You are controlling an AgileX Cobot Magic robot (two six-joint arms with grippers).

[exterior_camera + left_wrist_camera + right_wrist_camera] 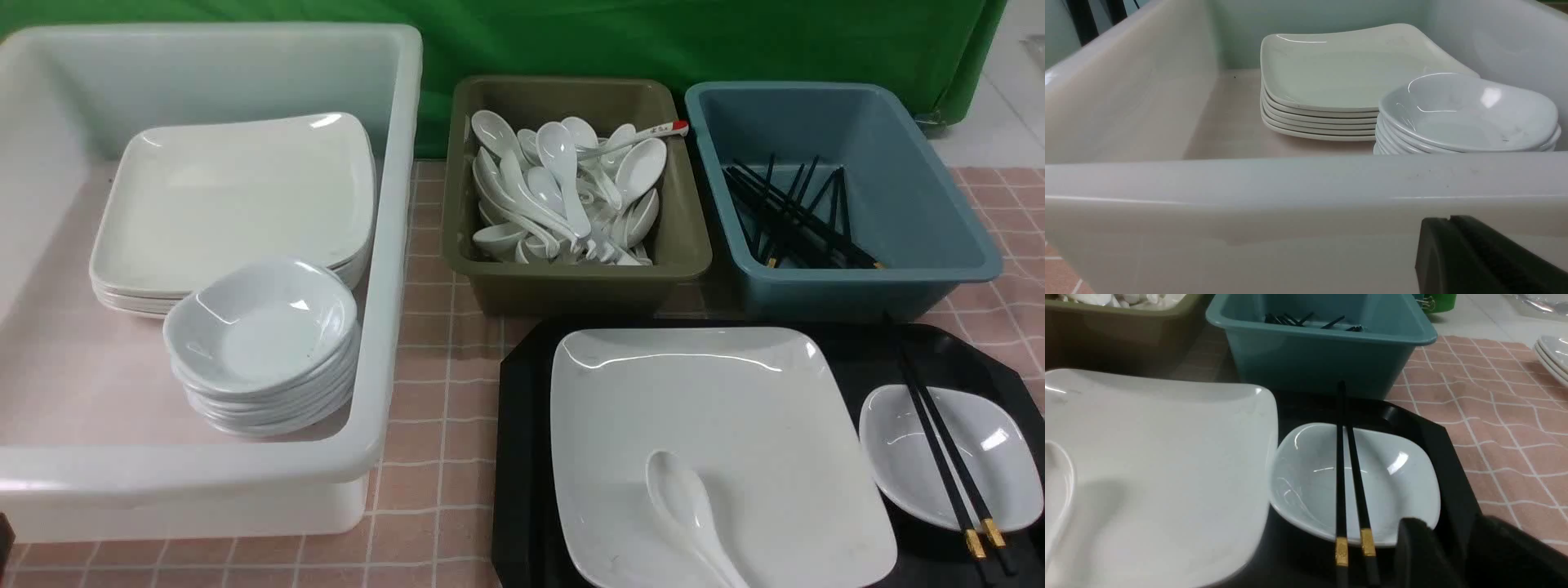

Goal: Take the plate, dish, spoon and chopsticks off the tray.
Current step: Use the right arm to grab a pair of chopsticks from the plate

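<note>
Low against the near wall of a white crate (1208, 196), the left gripper (1450, 221) is hanging with its black fingers pressed together, gripping nothing. Over the tray's (1453, 469) near right corner, the right gripper (1453, 528) is hovering with its fingers spread and nothing between them, just beside the gold-banded ends of the chopsticks (1339, 469).

A pink checked cloth (433, 457) is covering the table, and a green backdrop (653, 41) is hanging behind it. On the robot's left, the crate is holding a stack of square plates (237, 196) and a stack of small dishes (261, 327). Farther back, an olive bin (571, 282) is holding white spoons, and a blue bin (857, 286) beside it is holding black chopsticks.

On the black tray, a large glossy white plate (718, 408) is taking up most of the room. The white spoon (690, 514) is lying on the plate's near part, bowl up. The small white dish (898, 457) is sitting just right of the plate. The black chopsticks are resting side by side across the dish, thin tips pointing toward the blue bin.
</note>
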